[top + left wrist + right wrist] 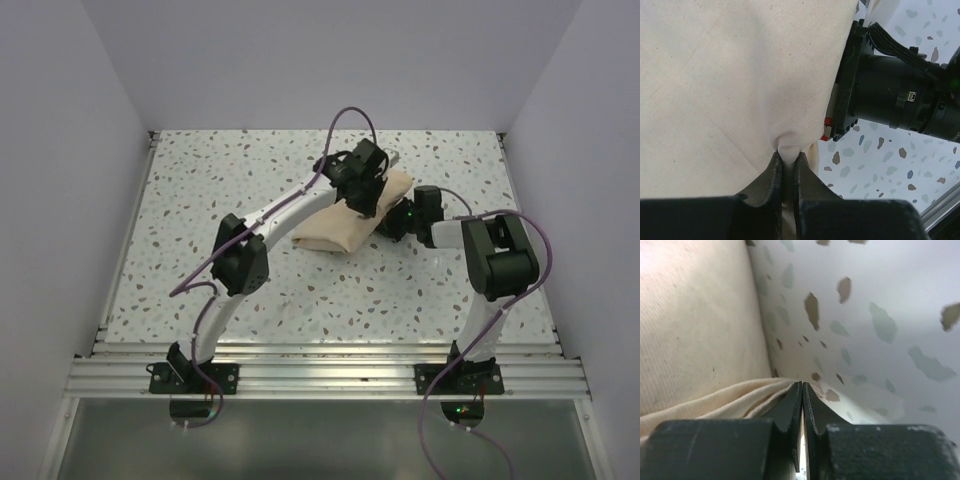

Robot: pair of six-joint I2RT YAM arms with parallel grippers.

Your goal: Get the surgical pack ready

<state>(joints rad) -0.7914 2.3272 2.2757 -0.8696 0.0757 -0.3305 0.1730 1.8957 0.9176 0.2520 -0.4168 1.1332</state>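
Folded, matte beige wrap sheet (326,234)

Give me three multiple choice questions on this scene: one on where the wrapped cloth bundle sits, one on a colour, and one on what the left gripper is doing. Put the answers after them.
1. Where does the tan-beige folded cloth bundle lie?
A. Near the middle of the speckled table
B. On the metal rail at the near edge
C. Against the left wall

2. What colour are the looping cables?
A. Green
B. Purple
C. Yellow

3. What state is the left gripper in?
A. Wide open over bare table
B. Shut on a pinch of the cloth
C. Holding a steel tray

Answers:
1 A: the top view shows the bundle mid-table.
2 B: the loops are plainly purple.
3 B: the left wrist view shows cloth nipped between its closed fingers.
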